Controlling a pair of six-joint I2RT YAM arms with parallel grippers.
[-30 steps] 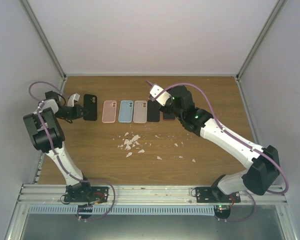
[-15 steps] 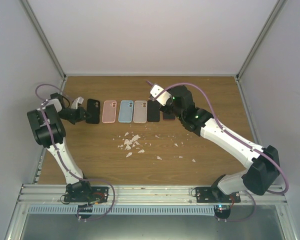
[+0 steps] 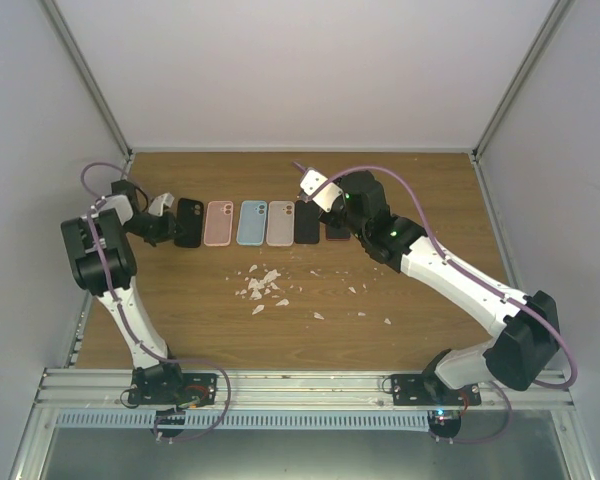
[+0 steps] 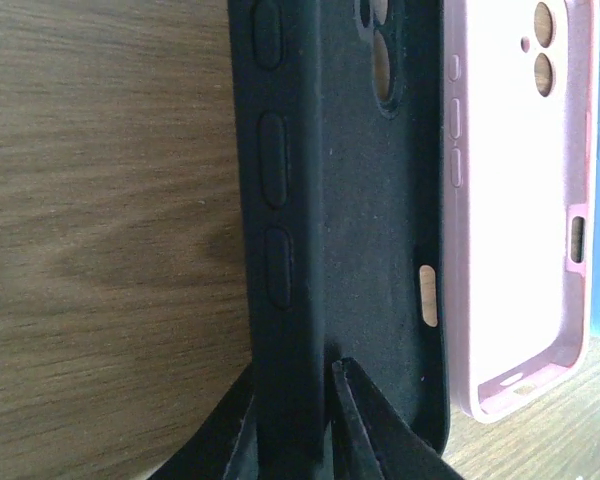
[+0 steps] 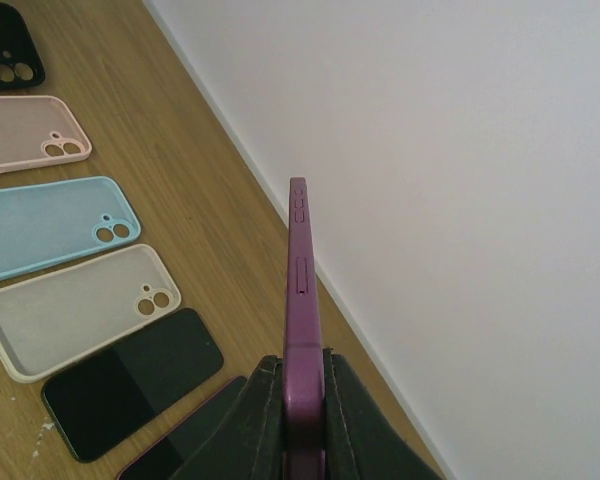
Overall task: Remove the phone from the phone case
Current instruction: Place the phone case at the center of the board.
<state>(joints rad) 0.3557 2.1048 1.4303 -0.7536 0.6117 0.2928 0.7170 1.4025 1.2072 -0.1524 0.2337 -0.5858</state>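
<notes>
Over the wooden table (image 3: 410, 190), the right gripper (image 5: 302, 360), jaws closed, is holding a purple case (image 5: 299, 270) edge-on aloft; whether a phone is sitting inside is unclear. The left gripper (image 4: 295, 372), jaws nearly closed, is letting go of the matte black case (image 4: 370, 200) by its side wall, beside the pink case (image 4: 510, 200); a black phone (image 5: 130, 385) is lying flat farther along.

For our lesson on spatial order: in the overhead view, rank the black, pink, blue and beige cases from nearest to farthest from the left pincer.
1. Black case, at the left pincer, row's left end.
2. Pink case, next rightward.
3. Blue case, further right.
4. Beige case, rightmost of these.
</notes>
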